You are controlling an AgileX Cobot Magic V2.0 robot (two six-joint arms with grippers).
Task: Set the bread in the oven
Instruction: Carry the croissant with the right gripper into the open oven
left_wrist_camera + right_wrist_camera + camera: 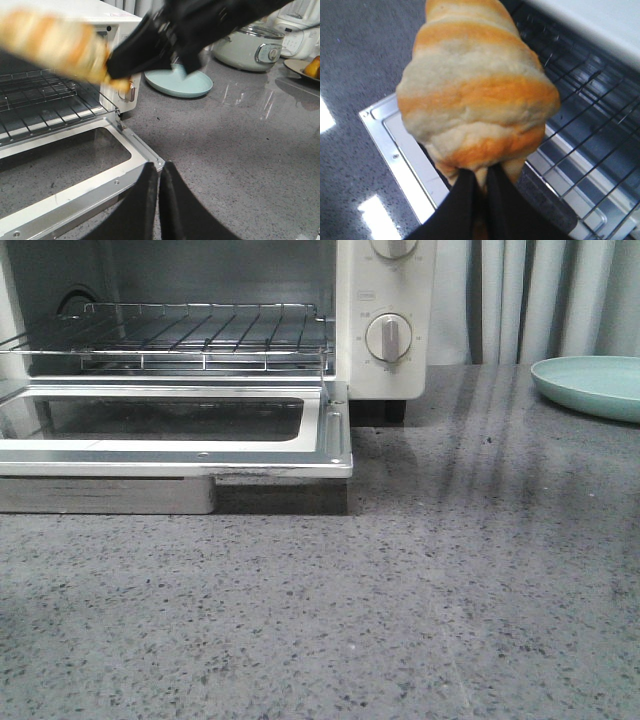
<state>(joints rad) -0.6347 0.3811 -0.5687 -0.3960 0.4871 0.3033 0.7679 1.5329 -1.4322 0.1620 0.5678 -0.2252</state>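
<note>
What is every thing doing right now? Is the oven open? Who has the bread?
Oven: door open, lying flat.
Rack: bare, nothing on it.
Bread: held in the air by the right tool, over the open door.
Right tool: shut on the bread.
Left tool: shut, holding nothing.
Plate: empty, on the counter.

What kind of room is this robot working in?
Most likely a home-style kitchen counter: a toaster oven with its door open, a rice cooker, and a teal plate on a speckled grey countertop.
</note>
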